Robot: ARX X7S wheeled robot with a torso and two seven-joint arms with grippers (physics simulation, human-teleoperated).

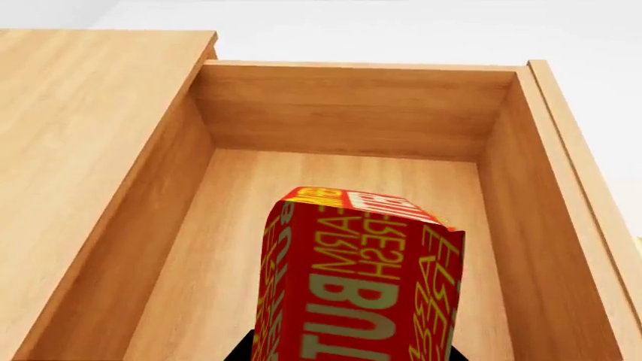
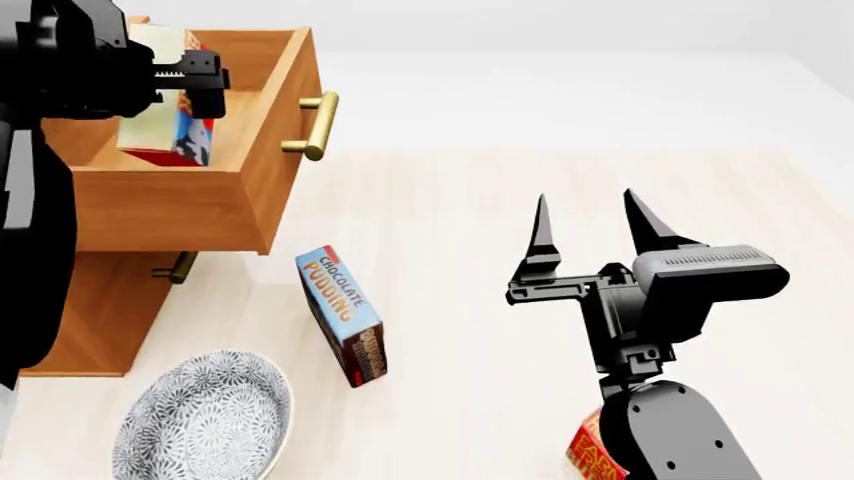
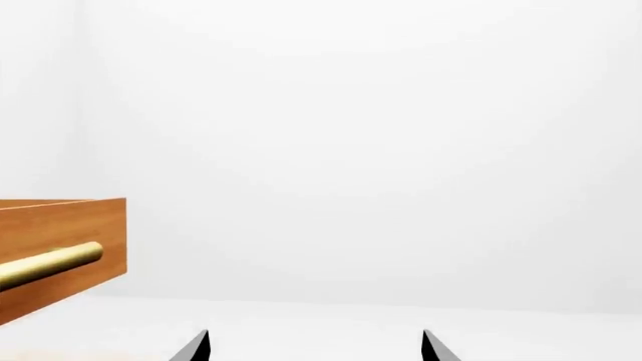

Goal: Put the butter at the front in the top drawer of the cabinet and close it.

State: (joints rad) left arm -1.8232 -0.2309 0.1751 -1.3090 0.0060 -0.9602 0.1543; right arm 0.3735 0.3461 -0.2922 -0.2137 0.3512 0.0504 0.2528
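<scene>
The butter [image 1: 361,282], a red carton lettered "FARM FRESH BUTTER" in yellow, hangs over the open top drawer [image 1: 346,195] of the cabinet [image 2: 100,300], pinched in the jaws of the left gripper [image 2: 180,85], apparently so it can be lowered straight inside. The right gripper [image 2: 587,225] hovers over the floor with jaws spread and empty, well to the right of the brass handle [image 2: 314,125], perhaps placed to push the drawer shut. A "CHOCOLATE PUDDING" box [image 2: 344,312] and a patterned plate [image 2: 200,420] lie below the drawer front, and a second butter carton [image 2: 594,455] peeks out beneath the right arm.
</scene>
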